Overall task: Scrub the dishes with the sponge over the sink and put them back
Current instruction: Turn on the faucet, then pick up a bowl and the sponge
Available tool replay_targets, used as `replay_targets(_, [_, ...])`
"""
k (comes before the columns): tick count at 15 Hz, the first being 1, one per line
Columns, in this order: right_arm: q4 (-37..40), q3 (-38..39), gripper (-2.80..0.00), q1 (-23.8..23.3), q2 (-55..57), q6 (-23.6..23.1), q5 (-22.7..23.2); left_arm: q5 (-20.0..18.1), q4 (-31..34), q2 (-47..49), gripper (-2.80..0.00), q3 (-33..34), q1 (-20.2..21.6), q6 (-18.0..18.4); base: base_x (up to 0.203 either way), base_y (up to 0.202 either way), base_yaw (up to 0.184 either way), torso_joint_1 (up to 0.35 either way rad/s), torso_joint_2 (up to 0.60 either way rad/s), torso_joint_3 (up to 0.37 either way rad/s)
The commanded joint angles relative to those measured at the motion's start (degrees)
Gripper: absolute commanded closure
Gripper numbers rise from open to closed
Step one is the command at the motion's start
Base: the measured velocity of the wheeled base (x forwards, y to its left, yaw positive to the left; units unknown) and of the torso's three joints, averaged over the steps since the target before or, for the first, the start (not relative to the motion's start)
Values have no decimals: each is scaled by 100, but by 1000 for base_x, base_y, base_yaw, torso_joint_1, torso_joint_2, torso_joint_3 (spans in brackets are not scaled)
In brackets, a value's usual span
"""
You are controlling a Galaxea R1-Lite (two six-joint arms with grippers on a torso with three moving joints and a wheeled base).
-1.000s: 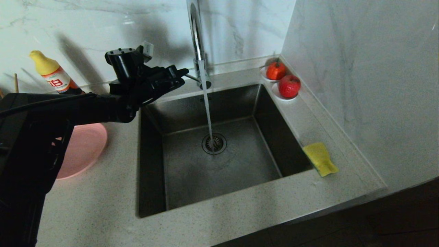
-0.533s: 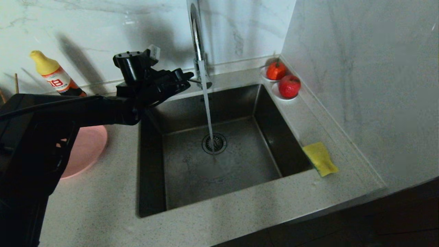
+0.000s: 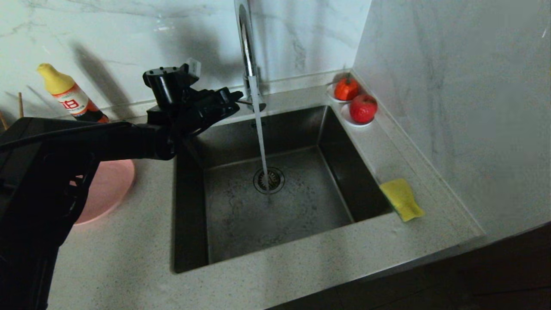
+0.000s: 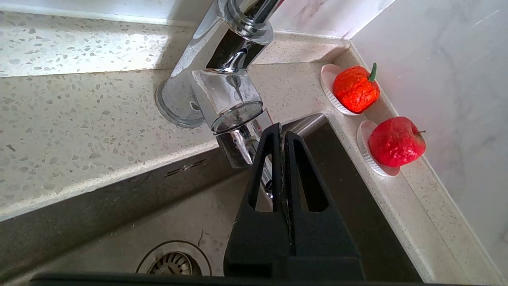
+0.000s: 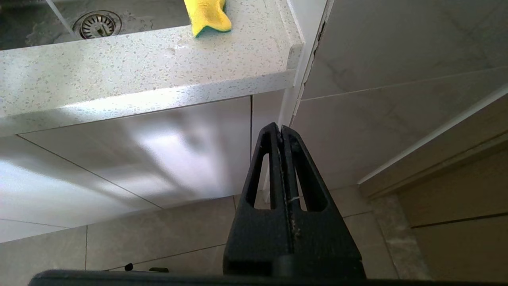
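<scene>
Speckled stone counter (image 3: 129, 254) against marble wall, dark steel sink (image 3: 241, 215) set into it; tap (image 3: 246, 47) is running, stream falling onto the drain (image 3: 269, 180). My left claw (image 3: 234, 94) is raised over the sink's back left corner, tips pressed together and empty, just beside the tap's side lever (image 4: 228, 99). My right claw (image 5: 281, 129) hangs below counter level in front of the cabinet, also pressed together, holding nothing. Sponge (image 3: 402, 199) lies yellow face up on the counter at the sink's right rim. Pink plate (image 3: 109, 185) sits on the counter left of the sink, partly hidden by my left arm. Two red fruits (image 3: 363, 107) on saucers in the far right corner; yellow-capped bottle (image 3: 66, 92) by the wall
</scene>
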Motion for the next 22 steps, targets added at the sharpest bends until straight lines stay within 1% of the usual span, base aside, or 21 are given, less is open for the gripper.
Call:
replay_targets(1, [0,0,0,0,2,2,-2,7,60,-45,0,-335,81,-27,0,0,0,0,0,0])
replay_targets(5, [0,0,0,0,2,2,-2,26,124,-541,0,-315,254,-3,0,0,0,0,0,0])
replay_targets(8, [0,0,0,0,2,2,-2,224,210,-983,0,-266,344,30,0,0,0,0,0,0])
replay_targets(10, [0,0,0,0,2,2,-2,383,440,-1486,0,-118,368,72,0,0,0,0,0,0])
replay_targets(11, [0,0,0,0,2,2,-2,424,606,-1819,0,0,371,144,0,0,0,0,0,0])
replay_targets(13, [0,0,0,0,2,2,-2,555,1125,-2693,0,333,374,496,0,0,0,0,0,0])
replay_targets(15, [-9,0,0,0,2,2,-2,765,1777,-3692,0,712,375,851,0,0,0,0,0,0])
replay_targets(17, [-5,0,0,0,2,2,-2,1109,2437,-4740,0,1269,389,1167,0,0,0,0,0,0])
replay_targets(18, [0,0,0,0,2,2,-2,1332,2646,-5287,0,1758,417,1309,0,0,0,0,0,0])
replay_targets(20, [-5,0,0,0,2,2,-2,1663,2878,-6475,0,2998,465,1580,0,0,0,0,0,0])
replay_targets(22, [0,0,0,0,2,2,-2,1844,3013,-7767,0,4301,520,1829,0,0,0,0,0,0])
